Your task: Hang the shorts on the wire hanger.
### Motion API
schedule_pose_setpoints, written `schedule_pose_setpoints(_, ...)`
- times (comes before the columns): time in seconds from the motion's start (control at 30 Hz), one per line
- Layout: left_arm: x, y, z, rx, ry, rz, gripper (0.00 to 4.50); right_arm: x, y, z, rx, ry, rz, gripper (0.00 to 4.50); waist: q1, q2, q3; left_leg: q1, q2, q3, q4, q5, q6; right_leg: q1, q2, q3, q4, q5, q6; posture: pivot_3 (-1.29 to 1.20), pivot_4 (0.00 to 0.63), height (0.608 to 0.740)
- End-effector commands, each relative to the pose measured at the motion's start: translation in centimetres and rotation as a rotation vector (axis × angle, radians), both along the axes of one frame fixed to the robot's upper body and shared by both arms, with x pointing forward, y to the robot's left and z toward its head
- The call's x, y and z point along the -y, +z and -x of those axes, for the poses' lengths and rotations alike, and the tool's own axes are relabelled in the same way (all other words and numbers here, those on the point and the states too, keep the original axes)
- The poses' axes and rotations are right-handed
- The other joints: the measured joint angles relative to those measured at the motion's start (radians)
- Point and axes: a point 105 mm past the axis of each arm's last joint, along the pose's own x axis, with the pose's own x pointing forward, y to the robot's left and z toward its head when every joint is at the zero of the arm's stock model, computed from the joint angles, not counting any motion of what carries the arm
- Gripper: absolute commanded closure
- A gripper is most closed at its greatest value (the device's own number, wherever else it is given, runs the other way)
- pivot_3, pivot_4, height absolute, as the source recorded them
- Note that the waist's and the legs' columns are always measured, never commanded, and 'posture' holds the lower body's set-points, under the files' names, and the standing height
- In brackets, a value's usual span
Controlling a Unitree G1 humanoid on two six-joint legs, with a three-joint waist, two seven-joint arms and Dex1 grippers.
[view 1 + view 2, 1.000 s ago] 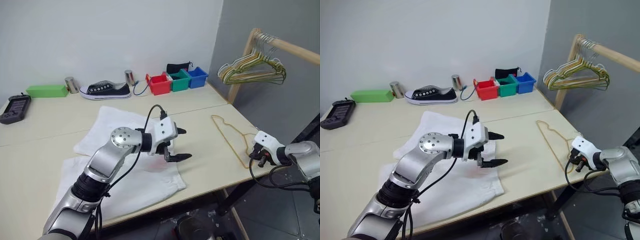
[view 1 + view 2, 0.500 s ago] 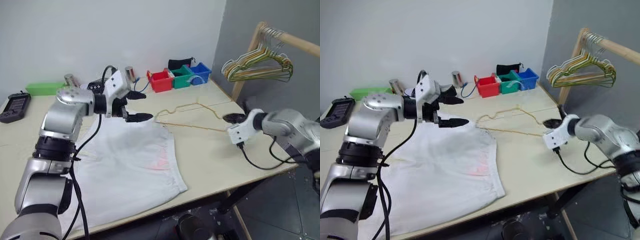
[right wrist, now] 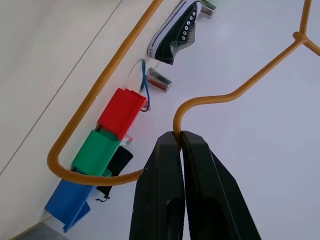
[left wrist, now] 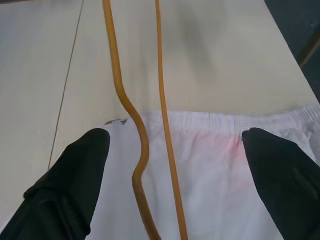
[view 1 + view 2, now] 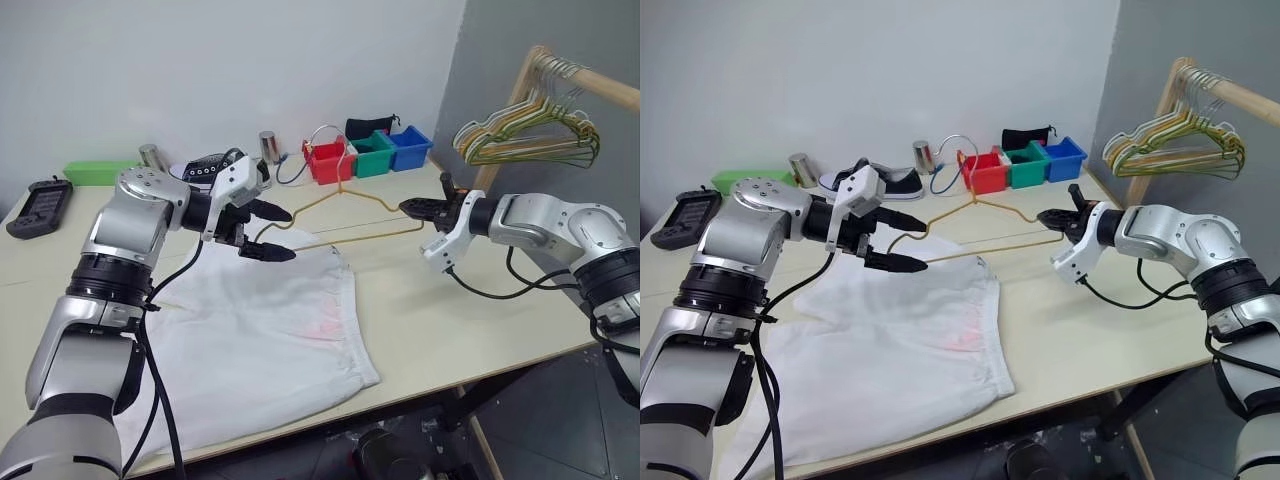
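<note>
Above the worktop (image 5: 480, 300), between the two arms, the wire hanger (image 5: 345, 215) is held up off the surface, its gold-orange triangle stretched roughly level from right to left. The right hand (image 5: 418, 207) has its two black fingers pressed tight together on the wire at one end of the triangle, just beside a rounded corner (the right wrist view shows the wire pinched right at the fingertips). That grip probably serves to present the free end toward the other arm.

The hanger's far end reaches the left hand (image 5: 262, 230), whose fingers are spread wide and grip nothing; in the left wrist view two strands of wire run through the gap between them without clearly touching either finger. It looks poised to take or steady that end.

Below and just in front of the left hand, the shorts (image 5: 265, 340) lie flat on the worktop, gathered waistband toward the hanger, a faint pink stain near it. Neither hand touches the cloth, so threading it onto the wire is not yet begun.
</note>
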Motion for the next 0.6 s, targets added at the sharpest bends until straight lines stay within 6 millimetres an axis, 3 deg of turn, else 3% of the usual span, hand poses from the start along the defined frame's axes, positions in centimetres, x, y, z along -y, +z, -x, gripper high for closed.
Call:
schedule_pose_setpoints(0.03, -0.3, -0.1, 0.3, 0.013, -0.004, -0.046, 0.00, -0.2, 2.8, -0.4, 0.092, 0.004, -0.046, 4.48, -0.001, 0.000, 0.000, 0.000, 0.000, 0.000, 0.000, 0.000, 0.000, 0.000, 0.000, 0.000, 0.000, 0.000, 0.000, -0.29, 0.000, 0.740)
schedule_pose_setpoints(0.17, -0.6, -0.6, 0.1, 0.008, 0.014, -0.066, 0.64, -0.3, 3.1, -0.3, 0.102, 0.008, -0.051, 4.50, -0.002, 0.000, 0.000, 0.001, 0.000, 0.000, 0.001, 0.000, 0.000, -0.001, 0.000, 0.000, 0.004, 0.000, 0.000, -0.30, 0.000, 0.740)
schedule_pose_setpoints(0.6, -0.3, -1.1, -0.1, 0.015, 0.006, -0.070, 3.36, -0.5, 3.1, -0.4, 0.107, 0.006, -0.061, 4.50, -0.004, 0.000, 0.000, 0.004, 0.000, 0.000, 0.004, 0.000, 0.000, -0.001, 0.000, 0.001, 0.013, -0.002, -0.002, -0.30, 0.003, 0.740)
